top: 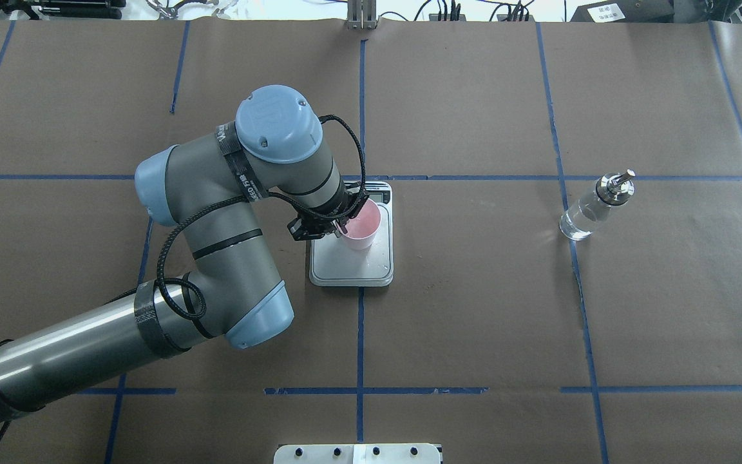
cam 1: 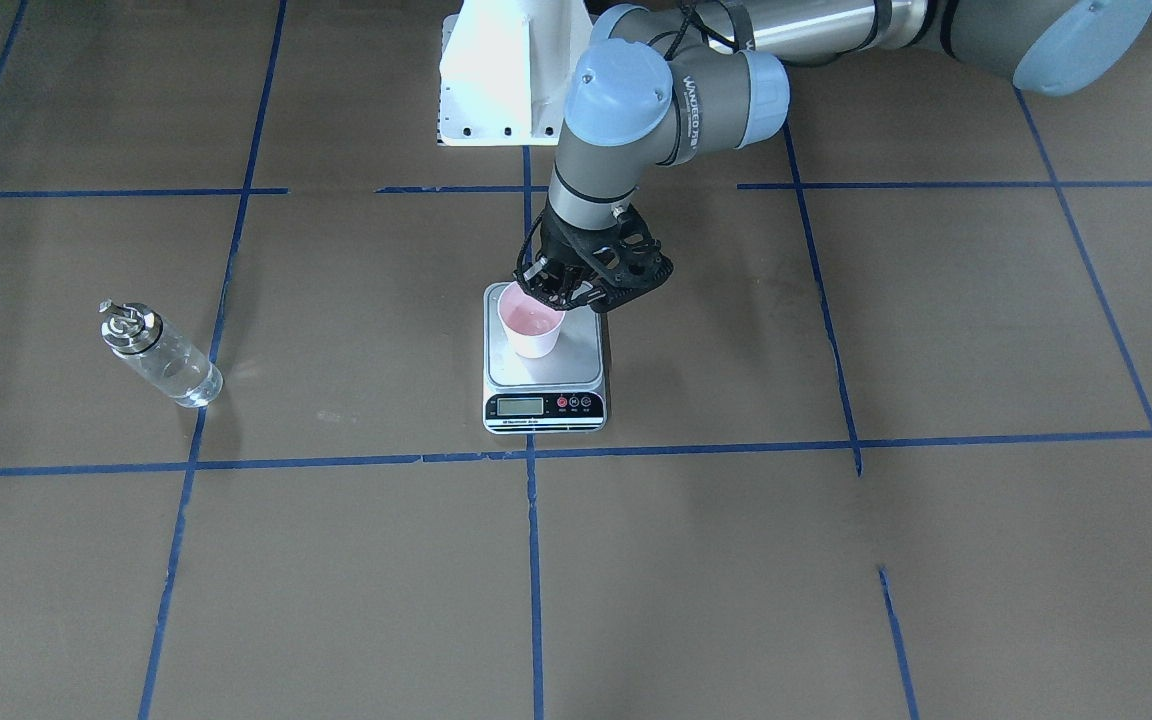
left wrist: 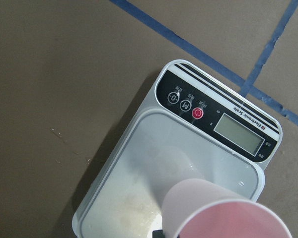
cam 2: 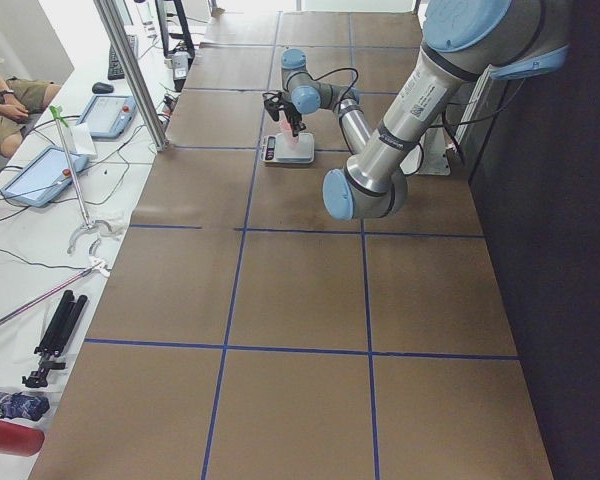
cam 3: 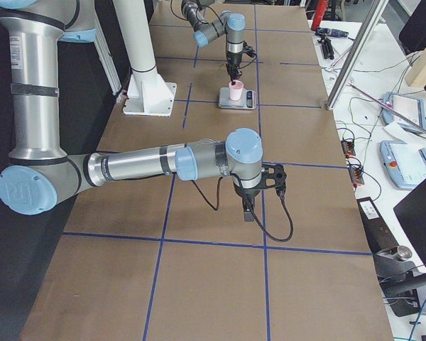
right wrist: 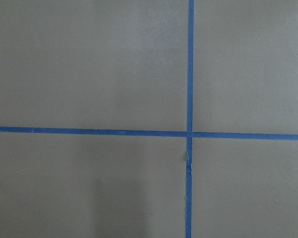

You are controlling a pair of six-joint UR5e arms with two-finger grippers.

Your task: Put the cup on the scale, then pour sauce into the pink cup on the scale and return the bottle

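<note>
Pinching the cup (cam 1: 533, 325) at its rim, on the robot-side edge, the left gripper (cam 1: 548, 287) had its fingers (top: 340, 227) clamped on the paper wall. Cup was upright, pink inside facing up, over the rear half of the scale (cam 1: 586, 365) platform. Its base looked seated on the platform, though the left wrist view couldn't confirm contact. Scale's black strip with LCD and buttons pointed away from the robot; digits unreadable. Left arm reached in from the robot's left, wrist pointing straight down over the scale.

Bottle (cam 1: 158, 355) stood upright on the table (cam 1: 836, 560), well apart from the scale on the robot's right side, metal spout cap on, touched by nothing.

Right gripper (cam 3: 259, 192) hung over bare brown paper near a blue tape (right wrist: 190, 134) crossing, far from scale and bottle. It showed only in the right side view, so can't tell if its fingers were spread or closed.
</note>
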